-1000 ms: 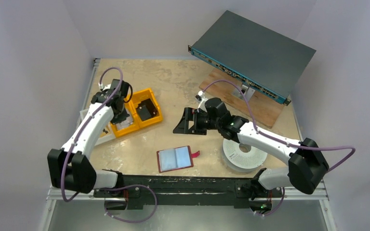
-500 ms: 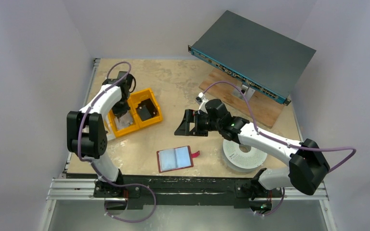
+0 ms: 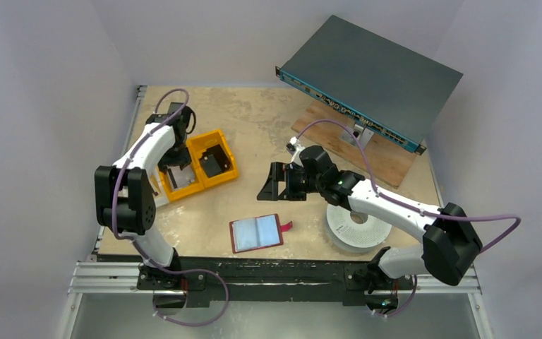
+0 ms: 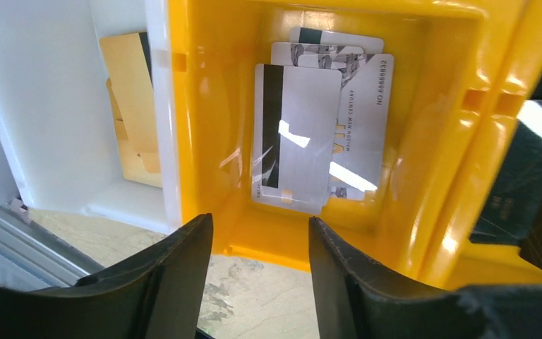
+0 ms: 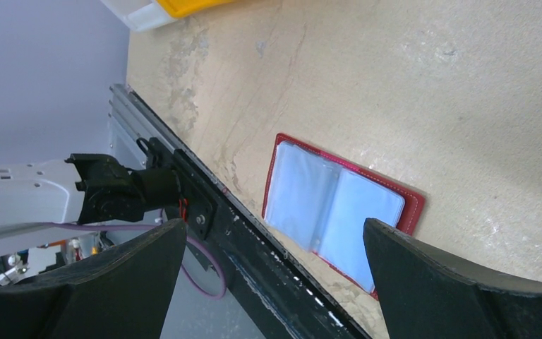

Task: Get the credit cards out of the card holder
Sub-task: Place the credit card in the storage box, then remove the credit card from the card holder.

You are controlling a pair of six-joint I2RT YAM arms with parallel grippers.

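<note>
So the left tool (image 4: 260, 224) just opened up, empty over the cards (image 4: 298, 134) in the yellow bin (image 4: 423, 148); right tool (image 5: 274, 227) wide, clear of the wallet (image 5: 339, 212).

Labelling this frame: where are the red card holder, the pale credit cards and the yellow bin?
Dark red leather-like folding card holder (image 3: 255, 233): top external view, pale inside.
Pale plastic credit cards (image 4: 298, 138): left wrist view, top card's face.
Yellow plastic bin (image 4: 423, 148): left wrist view, right inner wall.
</note>
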